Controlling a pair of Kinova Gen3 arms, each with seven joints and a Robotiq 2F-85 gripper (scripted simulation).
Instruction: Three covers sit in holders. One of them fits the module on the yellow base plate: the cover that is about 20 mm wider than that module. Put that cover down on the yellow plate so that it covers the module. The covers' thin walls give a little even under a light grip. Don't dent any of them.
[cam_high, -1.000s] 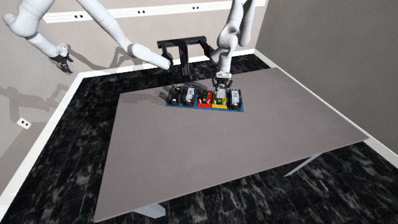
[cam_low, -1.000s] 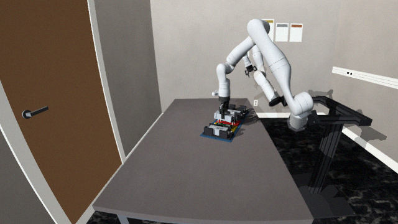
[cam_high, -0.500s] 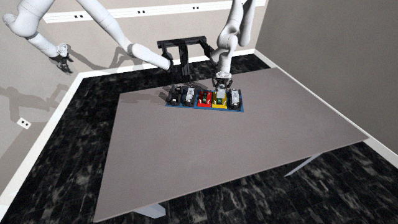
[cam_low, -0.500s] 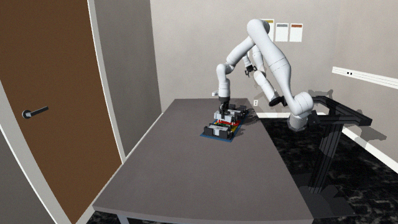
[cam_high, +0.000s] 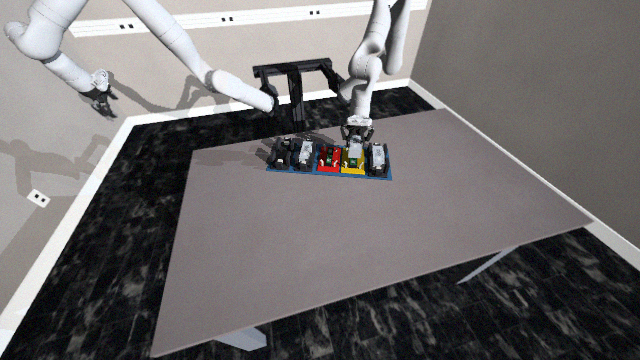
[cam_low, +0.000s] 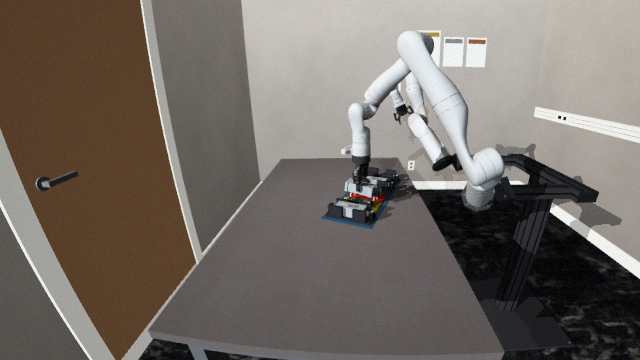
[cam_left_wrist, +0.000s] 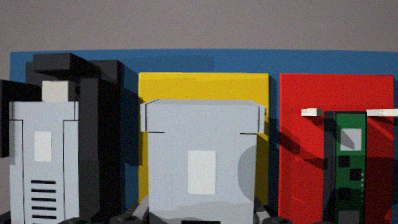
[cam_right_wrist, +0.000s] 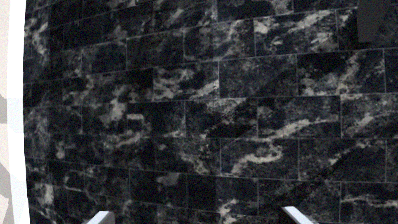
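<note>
Wide grey cover — between the left jaws — above yellow plate

Cover above plate, between holders

Honestly, we can't make out a single letter or number anywhere. The held cover has a pale rectangle on top that looks blank to us. Same deal with the pale patch on the slotted cover. Those wall sheets have colored bars up top, but any print's too small for us to read.
</note>
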